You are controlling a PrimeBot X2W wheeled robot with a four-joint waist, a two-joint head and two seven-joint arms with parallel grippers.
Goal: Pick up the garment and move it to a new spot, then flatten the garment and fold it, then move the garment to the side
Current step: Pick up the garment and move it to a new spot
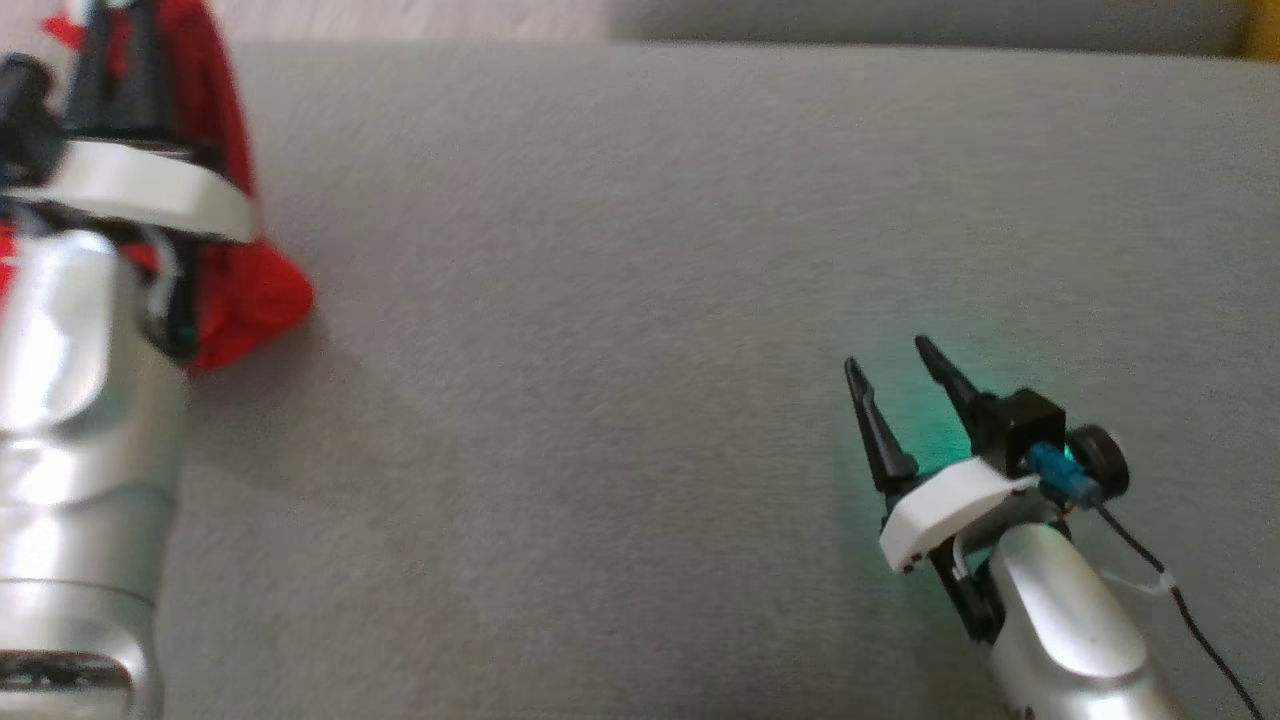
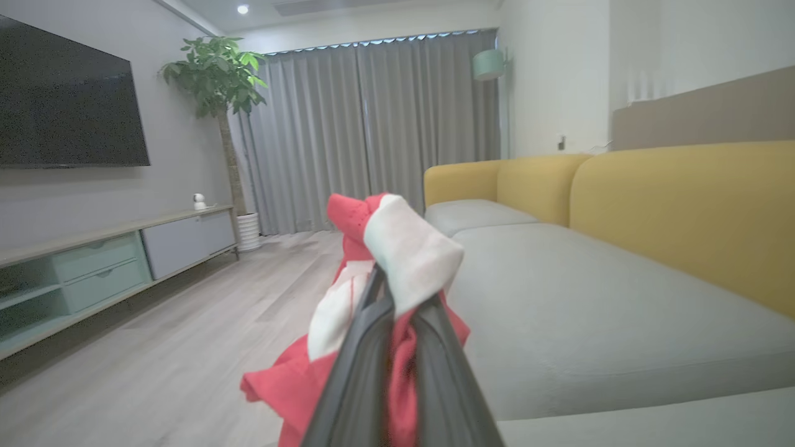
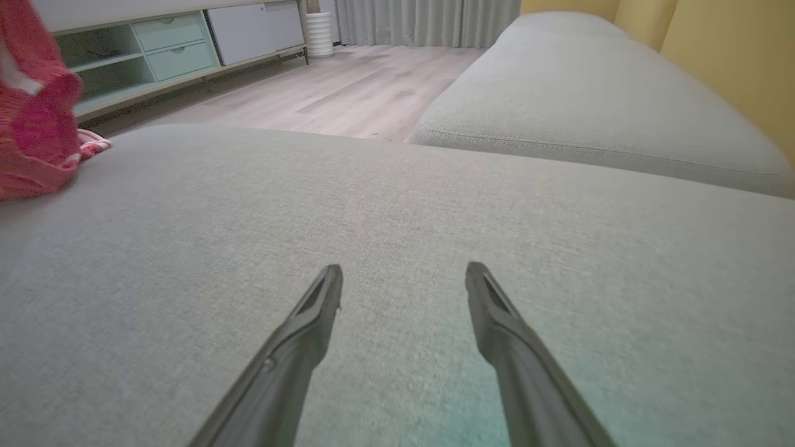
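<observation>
The garment (image 1: pixel 235 270) is red with white parts and hangs bunched at the far left of the head view, its lower end near the grey cushion. My left gripper (image 2: pixel 397 295) is shut on the garment (image 2: pixel 404 248), with cloth spilling over and between its fingers. In the right wrist view the garment (image 3: pixel 34 118) hangs at the far left. My right gripper (image 1: pixel 885 355) stands open low over the cushion at the lower right, with nothing between its fingers (image 3: pixel 320 310).
The grey sofa cushion (image 1: pixel 620 300) spans the head view. A yellow backrest (image 2: pixel 683 205) runs along the sofa's far side. Wooden floor (image 2: pixel 155 360), a low TV cabinet (image 2: pixel 93 267) and a potted plant (image 2: pixel 217 81) lie beyond the cushion's left edge.
</observation>
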